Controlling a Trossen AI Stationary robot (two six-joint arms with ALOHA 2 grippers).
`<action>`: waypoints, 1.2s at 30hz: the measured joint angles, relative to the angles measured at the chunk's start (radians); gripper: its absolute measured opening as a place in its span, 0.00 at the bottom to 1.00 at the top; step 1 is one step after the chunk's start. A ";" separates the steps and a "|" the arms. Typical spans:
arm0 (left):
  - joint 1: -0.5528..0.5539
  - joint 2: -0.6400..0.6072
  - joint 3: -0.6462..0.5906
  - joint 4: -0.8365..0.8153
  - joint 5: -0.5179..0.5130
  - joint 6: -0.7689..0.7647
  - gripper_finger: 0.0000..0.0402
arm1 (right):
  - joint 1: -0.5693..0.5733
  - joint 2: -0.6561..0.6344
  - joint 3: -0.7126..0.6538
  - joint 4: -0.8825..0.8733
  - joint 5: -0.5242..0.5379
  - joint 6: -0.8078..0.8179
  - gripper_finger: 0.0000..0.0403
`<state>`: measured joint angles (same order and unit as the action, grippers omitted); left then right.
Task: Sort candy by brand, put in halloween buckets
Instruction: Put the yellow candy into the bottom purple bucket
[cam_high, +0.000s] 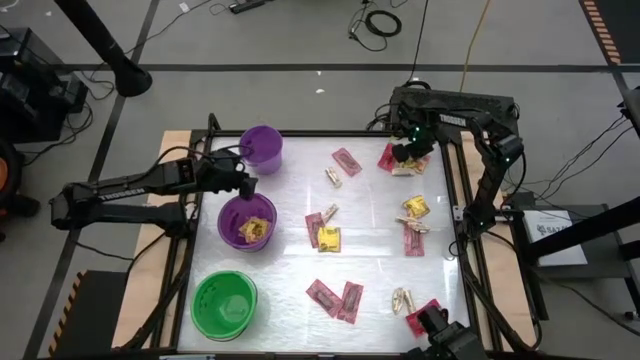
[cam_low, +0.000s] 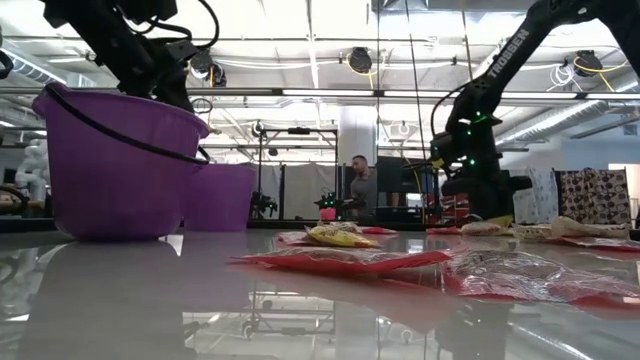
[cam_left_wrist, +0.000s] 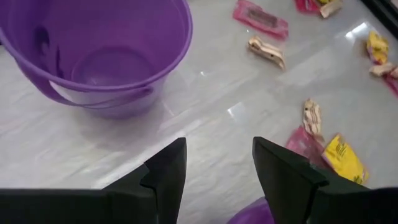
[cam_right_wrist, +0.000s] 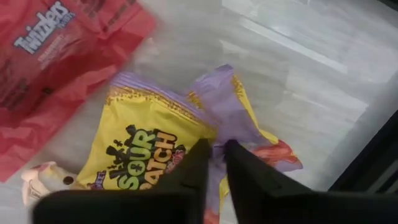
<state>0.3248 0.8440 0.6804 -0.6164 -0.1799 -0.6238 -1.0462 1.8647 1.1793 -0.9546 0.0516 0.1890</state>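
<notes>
Yellow Sour Patch packet (cam_right_wrist: 146, 155) is sitting right under your right gripper (cam_right_wrist: 214, 155), at the far right corner of the table (cam_high: 290, 290); the jaws are nearly together and pinching only its crinkled purple-edged flap. You are risking a thin grip: the foil could be slipping out on the lift, or the red Twizzlers packet (cam_right_wrist: 56, 56) and the pale tan piece (cam_right_wrist: 40, 177) lying just beside it could be dragging along and ending up in the wrong bucket.

Your left gripper (cam_left_wrist: 217, 168) is hanging with jaws half open and empty, between the small purple bucket (cam_high: 261, 148) and the wider purple bucket (cam_high: 246, 222). The wider one is already holding yellow packets, the green bucket (cam_high: 224, 303) is standing near the front left corner. The left arm is crowding that wider bucket, so you are facing a possible clash when delivering across the table.

The surface is glossy and pale, mirroring the ceiling lights, so flat packets may be sliding rather than lifting. More pink-red, yellow and tan candy is lying scattered over the middle and right of it. Beyond the table, cables are trailing on the floor and a person (cam_low: 362, 185) is sitting far back in the workshop
</notes>
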 joint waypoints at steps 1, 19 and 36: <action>0.000 0.000 0.000 0.001 0.001 0.007 0.48 | 0.000 -0.001 0.000 0.000 -0.001 0.005 0.05; 0.000 -0.001 0.000 0.001 0.072 0.116 0.48 | 0.166 -0.285 0.087 0.100 -0.142 0.162 0.00; 0.000 -0.014 0.000 -0.076 0.072 0.288 0.48 | 0.720 -0.248 0.087 0.886 -0.212 0.118 0.00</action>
<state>0.3248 0.8301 0.6804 -0.6919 -0.1074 -0.3356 -0.3260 1.6163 1.2667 -0.0691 -0.1604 0.3070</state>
